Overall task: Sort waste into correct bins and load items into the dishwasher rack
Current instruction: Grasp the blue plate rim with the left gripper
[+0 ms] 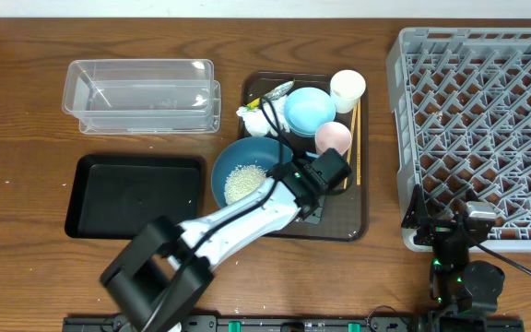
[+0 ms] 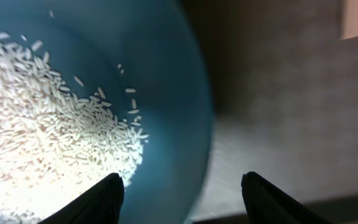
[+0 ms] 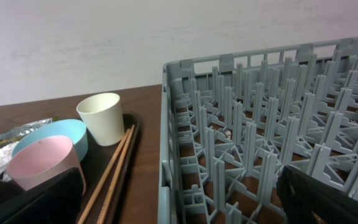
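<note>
A brown serving tray (image 1: 339, 226) sits at the middle of the desk (image 1: 26, 111) and carries most of the things. At its front left stands the wide dark-blue bowl (image 1: 231, 159), which holds a heap of white rice (image 1: 244, 182) lying loose against its floor and inner wall. Behind it, a small light-blue bowl (image 1: 309, 108) sits by the tray's back edge, with a white cup (image 1: 348, 89) upright at the back right corner and a pink cup (image 1: 333, 138) just in front of the small bowl. A pair of wooden chopsticks (image 1: 356, 138) lies along the tray's right side. A crumpled white napkin (image 1: 254, 122) and a yellow-green wrapper (image 1: 277, 90) sit at the tray's back left. The left hand (image 2: 182, 193) reaches over the tray to the blue bowl's right rim with its fingers (image 2: 101, 199) partly open, one over the rice and the other outside the wall; whether they touch the rim cannot be told. Toward the desk's left edge a clear plastic tub (image 1: 141, 95) stands at the back, wood showing through its floor, and a shallow black tray (image 1: 135, 196) lies in front of it. The grey dish rack (image 1: 487, 129) fills the right side of the desk, brown wood showing between its lattice and pegs. The right hand (image 3: 179, 208) hangs by the rack's front left corner, fingers wide apart and holding nothing.
</note>
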Robot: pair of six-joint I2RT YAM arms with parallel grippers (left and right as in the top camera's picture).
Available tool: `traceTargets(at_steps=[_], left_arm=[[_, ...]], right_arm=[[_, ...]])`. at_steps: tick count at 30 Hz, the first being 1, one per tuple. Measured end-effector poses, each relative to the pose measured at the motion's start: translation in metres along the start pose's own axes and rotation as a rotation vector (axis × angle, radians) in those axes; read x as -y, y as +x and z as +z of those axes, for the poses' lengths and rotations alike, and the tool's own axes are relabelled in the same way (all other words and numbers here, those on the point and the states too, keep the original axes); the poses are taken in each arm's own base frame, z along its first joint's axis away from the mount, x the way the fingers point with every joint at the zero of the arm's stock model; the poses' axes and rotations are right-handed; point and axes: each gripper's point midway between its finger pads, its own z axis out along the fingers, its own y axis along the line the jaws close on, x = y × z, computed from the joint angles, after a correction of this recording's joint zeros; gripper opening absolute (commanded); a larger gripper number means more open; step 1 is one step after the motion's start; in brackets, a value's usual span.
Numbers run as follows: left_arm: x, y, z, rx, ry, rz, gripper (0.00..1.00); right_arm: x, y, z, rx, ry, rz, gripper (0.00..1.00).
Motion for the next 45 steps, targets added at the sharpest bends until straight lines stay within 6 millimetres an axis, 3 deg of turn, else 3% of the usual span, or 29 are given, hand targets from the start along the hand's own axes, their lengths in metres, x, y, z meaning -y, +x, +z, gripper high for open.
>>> traceTargets(at_steps=[3,9,14,25,36,45], left_arm=[[-0.004,0.005,0.015,-0.025,-0.036,0.006,0.63],[-0.010,0.010,0.031,-0.047,-0.084,0.015,0.48],[-0.011,0.007,0.032,-0.035,-0.093,0.022,0.27],[-0.022,0.003,0.029,-0.012,-0.158,0.042,0.07],[-0.026,-0.001,-0.005,0.010,-0.143,0.030,0.06],[-0.017,-0.020,-0.081,0.173,0.023,-0.012,0.06]], right_arm=[[0.000,0.000,0.000,0.000,0.000,0.000,0.99],[0.000,0.000,0.000,0.000,0.000,0.000,0.99],[0.000,0.000,0.000,0.000,0.000,0.000,0.99],[0.000,0.000,0.000,0.000,0.000,0.000,0.99],[0.000,0.000,0.000,0.000,0.000,0.000,0.99],[0.000,0.000,0.000,0.000,0.000,0.000,0.99]])
